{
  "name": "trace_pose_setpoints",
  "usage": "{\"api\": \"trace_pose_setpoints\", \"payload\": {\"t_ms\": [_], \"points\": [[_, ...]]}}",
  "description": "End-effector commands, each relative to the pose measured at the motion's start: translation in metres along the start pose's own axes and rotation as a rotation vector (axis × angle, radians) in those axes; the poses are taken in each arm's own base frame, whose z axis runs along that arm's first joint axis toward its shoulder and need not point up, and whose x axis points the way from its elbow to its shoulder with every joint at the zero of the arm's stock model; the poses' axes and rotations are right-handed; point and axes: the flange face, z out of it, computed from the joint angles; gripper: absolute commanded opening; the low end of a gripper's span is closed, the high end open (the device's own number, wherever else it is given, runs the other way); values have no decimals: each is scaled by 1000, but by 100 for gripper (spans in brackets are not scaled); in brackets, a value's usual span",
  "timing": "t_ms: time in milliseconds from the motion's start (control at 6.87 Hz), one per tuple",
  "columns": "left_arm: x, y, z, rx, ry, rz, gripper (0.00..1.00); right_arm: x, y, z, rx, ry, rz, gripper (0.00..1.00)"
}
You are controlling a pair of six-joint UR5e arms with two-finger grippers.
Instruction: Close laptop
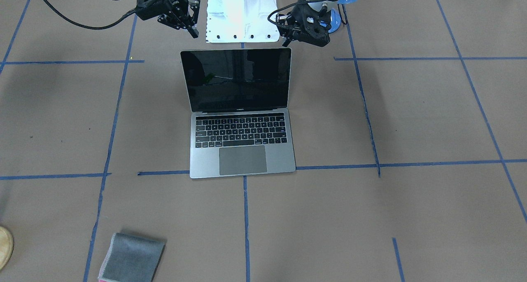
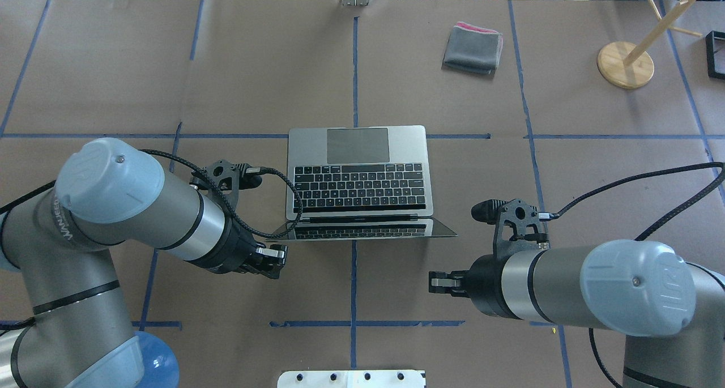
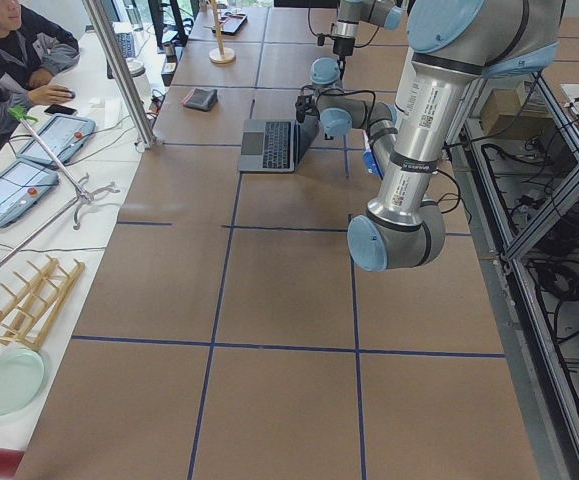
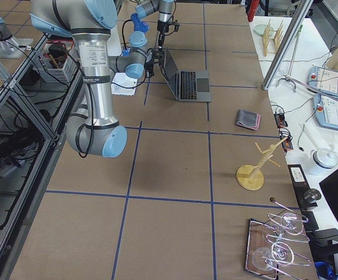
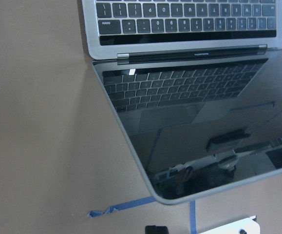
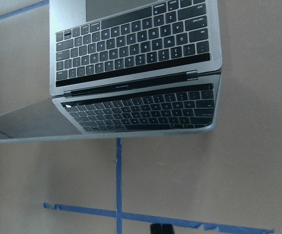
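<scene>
Left gripper [image 2: 278, 256] and right gripper [image 2: 435, 282] both pinched together on nothing, poised above the table [image 2: 255, 82] on the robot's side of the laptop [image 2: 362, 173], one off each lid corner, clear of it. Laptop at mid-table, open, screen leaning back toward the robot, keyboard facing away. Folded grey cloth [image 2: 473, 48] well apart, near the far edge.
</scene>
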Motion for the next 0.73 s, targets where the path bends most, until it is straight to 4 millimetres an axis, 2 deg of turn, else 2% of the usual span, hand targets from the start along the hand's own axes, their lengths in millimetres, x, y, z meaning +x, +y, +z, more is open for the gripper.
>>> {"api": "trace_pose_setpoints", "payload": {"t_ms": [0, 291, 583], "points": [[10, 0, -3, 21, 12, -24, 0, 2, -8, 2, 26, 17, 12, 0], [9, -1, -3, 31, 10, -24, 0, 10, -27, -3, 62, 57, 36, 0], [9, -1, -3, 31, 10, -24, 0, 4, -34, -3, 79, 103, 47, 0]]}}
